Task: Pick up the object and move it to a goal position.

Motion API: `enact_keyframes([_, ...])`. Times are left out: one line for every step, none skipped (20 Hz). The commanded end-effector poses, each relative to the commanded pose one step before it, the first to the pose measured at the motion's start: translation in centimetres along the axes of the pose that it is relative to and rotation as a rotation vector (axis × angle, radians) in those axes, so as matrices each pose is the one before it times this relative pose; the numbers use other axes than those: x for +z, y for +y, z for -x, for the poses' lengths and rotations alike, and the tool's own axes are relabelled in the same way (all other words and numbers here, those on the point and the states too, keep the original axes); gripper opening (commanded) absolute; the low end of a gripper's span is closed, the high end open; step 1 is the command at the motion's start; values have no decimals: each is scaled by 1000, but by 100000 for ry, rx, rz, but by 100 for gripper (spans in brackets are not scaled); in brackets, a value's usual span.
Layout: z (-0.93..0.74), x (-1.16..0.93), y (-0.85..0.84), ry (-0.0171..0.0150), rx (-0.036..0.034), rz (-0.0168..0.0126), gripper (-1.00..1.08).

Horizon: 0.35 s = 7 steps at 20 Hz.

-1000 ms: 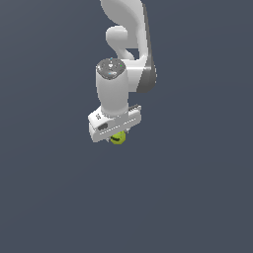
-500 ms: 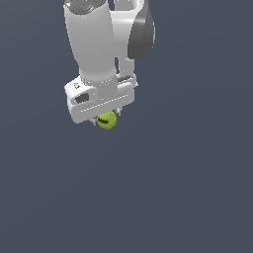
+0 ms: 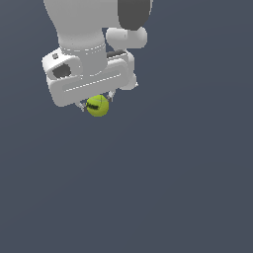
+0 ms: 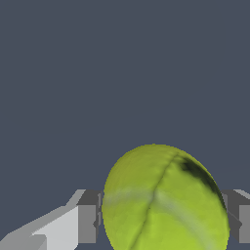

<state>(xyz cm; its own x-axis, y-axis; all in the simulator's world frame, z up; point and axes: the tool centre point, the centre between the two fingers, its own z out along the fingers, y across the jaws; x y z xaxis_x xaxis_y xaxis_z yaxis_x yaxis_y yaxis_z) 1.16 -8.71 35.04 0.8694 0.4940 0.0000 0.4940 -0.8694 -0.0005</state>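
Observation:
The object, a small yellow-green ball (image 3: pixel 97 105) with a short dark mark and faint seams, hangs under the white hand in the exterior view. My gripper (image 3: pixel 95 104) is shut on it, one thin finger showing on each side. Close up in the wrist view, the ball (image 4: pixel 163 200) fills the space between the grey pads (image 4: pixel 87 223), pressed on both sides. The big white arm (image 3: pixel 84 34) fills the upper left of the exterior view. The ball is held in mid-air above the dark floor.
A plain dark blue-grey floor (image 3: pixel 173 173) lies all around. No goal marker or other object shows in either view.
The arm with the ball has come much closer to the exterior camera and shifted toward that view's left and upward. The grip on the ball holds.

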Motion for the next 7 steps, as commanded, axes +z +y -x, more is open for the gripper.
enact_keyframes([25,-973,274,22,-44,21,-100])
enact_keyframes([-1,-231,80,0,0,0,-100])
enact_keyframes([-6,-179,65,-26,23,34,-100])
enact_keyframes([-8,-130,51,0,0,0,-100])
enact_keyframes([-8,-86,36,0,0,0,-100])
enact_keyframes([-6,-48,22,0,0,0,-100])
enact_keyframes([-2,-15,7,0,0,0,-100])
